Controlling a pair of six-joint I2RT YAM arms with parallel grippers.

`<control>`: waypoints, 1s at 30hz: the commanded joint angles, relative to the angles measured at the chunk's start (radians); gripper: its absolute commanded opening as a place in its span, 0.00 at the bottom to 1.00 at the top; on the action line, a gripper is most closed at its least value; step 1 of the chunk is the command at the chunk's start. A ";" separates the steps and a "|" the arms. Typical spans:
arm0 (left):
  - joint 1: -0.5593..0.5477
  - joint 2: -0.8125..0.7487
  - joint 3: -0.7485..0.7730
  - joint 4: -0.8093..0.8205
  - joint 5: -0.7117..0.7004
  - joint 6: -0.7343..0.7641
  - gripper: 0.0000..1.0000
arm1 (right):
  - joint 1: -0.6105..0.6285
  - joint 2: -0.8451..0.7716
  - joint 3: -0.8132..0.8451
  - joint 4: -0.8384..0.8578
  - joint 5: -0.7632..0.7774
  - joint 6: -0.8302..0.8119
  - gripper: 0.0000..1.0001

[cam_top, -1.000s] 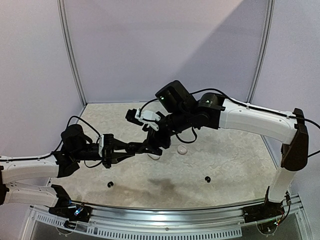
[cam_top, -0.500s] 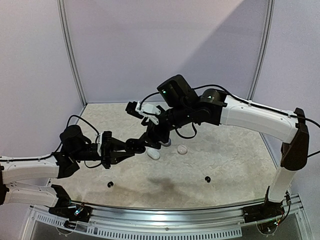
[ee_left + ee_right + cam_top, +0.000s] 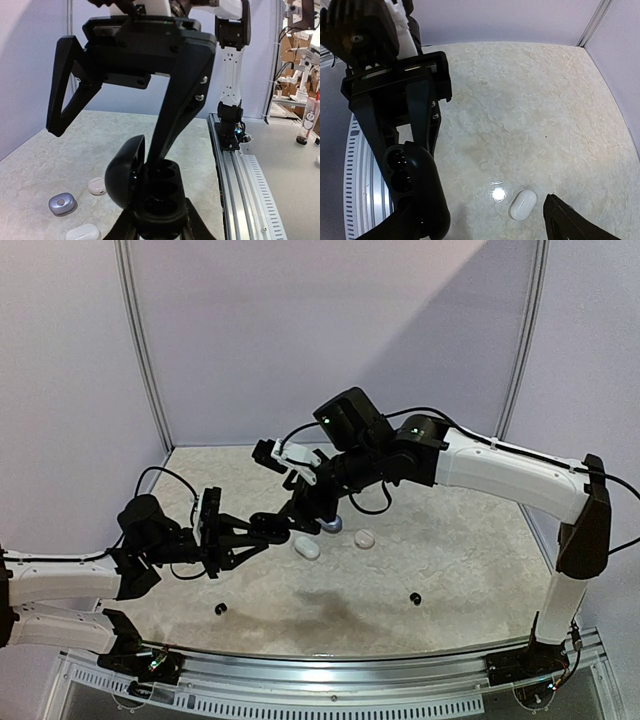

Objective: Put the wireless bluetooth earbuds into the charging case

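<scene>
walls: pale lilac flat wall panels (image 3: 330,340), silver metal upright posts (image 3: 143,350) at corners
table: beige marbled tabletop (image 3: 470,540), silver slotted aluminium rail (image 3: 340,672) along near edge
light: bright glare spot (image 3: 498,193) on tabletop

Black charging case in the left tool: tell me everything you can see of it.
The black charging case is a glossy rounded plastic-looking shell, its hinged lid swung open. Three round sockets show, all apparently empty. It is held above the table, pinched at its base by the left tool. The open right tool straddles it; contact unclear.
</scene>
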 commanded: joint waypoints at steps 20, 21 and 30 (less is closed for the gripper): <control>0.009 0.026 -0.004 0.007 -0.099 -0.043 0.00 | -0.171 -0.225 -0.210 0.115 0.304 0.369 0.61; 0.009 0.026 -0.004 0.006 -0.099 -0.042 0.00 | -0.187 -0.244 -0.247 0.083 0.356 0.437 0.60; 0.009 0.017 -0.004 0.006 -0.088 -0.046 0.00 | -0.289 -0.409 -0.599 -0.197 0.418 0.766 0.47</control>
